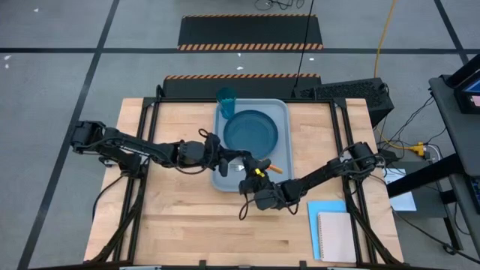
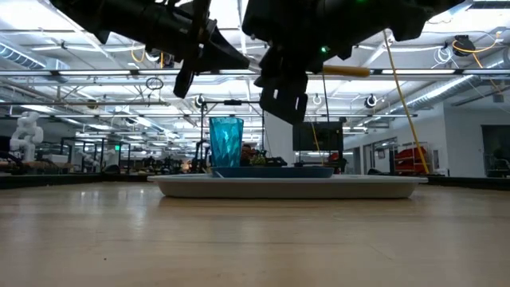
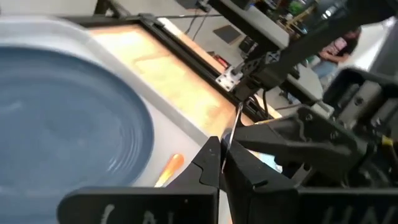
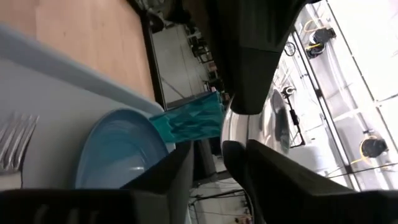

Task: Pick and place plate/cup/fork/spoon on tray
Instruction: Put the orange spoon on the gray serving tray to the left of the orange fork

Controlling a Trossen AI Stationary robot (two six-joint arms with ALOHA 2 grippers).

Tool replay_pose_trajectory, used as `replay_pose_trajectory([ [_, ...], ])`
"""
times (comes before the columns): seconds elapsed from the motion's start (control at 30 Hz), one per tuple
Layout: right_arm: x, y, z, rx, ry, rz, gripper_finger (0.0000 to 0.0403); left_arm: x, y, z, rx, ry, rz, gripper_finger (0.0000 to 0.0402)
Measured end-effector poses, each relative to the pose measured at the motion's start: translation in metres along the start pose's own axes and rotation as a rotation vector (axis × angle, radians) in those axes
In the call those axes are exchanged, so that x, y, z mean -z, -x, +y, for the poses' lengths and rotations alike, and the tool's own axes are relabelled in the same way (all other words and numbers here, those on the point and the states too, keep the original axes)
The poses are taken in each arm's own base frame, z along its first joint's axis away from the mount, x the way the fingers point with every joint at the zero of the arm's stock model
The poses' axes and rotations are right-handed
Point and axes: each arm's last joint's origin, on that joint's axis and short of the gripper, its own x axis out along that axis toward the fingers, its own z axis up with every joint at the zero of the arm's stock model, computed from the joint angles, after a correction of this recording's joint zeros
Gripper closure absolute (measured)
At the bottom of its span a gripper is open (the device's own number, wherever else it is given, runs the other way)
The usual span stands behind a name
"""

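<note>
The grey-blue tray (image 1: 283,154) lies mid-table. The dark blue plate (image 1: 251,129) lies in it. The teal cup (image 1: 226,97) stands upright at the tray's far left corner. The fork's tines (image 4: 15,146) lie on the tray floor. The spoon is in the air above the tray's near part, and its orange handle (image 2: 344,71) lies level, pointing toward the table's right. My left gripper (image 1: 234,154) and my right gripper (image 1: 253,176) meet at its bowl end, the left shut on it, the right open. An orange handle (image 3: 171,168) shows beside my left fingers; whose it is I cannot tell. My left gripper pinches a thin silver edge of the spoon (image 3: 229,140) between its two fingertips, coming level from the table's left. The spoon is lifted clear of the tray. My right gripper has the shiny bowl (image 4: 247,130) beyond its two fingers, coming from the table's near right, across the spoon. The handle (image 1: 274,169) sticks out level toward the table's right. The place of contact is hidden by the fingers.
A light blue paper sheet (image 1: 324,206) and a beige notebook (image 1: 336,236) lie at the table's near right. Bare wood lies left of and in front of the tray. A person shows in the room beyond, in the left wrist view (image 3: 336,53).
</note>
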Motion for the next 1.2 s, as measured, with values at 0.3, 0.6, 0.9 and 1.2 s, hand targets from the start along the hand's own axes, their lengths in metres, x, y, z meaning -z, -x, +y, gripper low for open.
replay_pose_trajectory([
  [0.3, -0.003, 0.005, -0.012, -0.006, -0.08, -0.022, 0.0212, 0.0, 0.0, -0.001, 0.024, -0.115, 0.01, 0.0396],
  [0.6, 0.005, 0.024, -0.037, -0.084, -0.118, -0.039, 0.0212, -0.002, -0.001, 0.002, 0.027, -0.082, 0.021, 0.0397],
  [0.9, 0.033, 0.034, -0.061, -0.334, -0.223, -0.013, 0.0212, -0.004, -0.001, 0.003, 0.039, 0.014, 0.023, 0.0397],
  [1.2, 0.036, 0.031, -0.063, -0.216, -0.263, 0.015, 0.023, -0.006, -0.001, 0.003, -0.006, 0.046, -0.033, 0.0397],
])
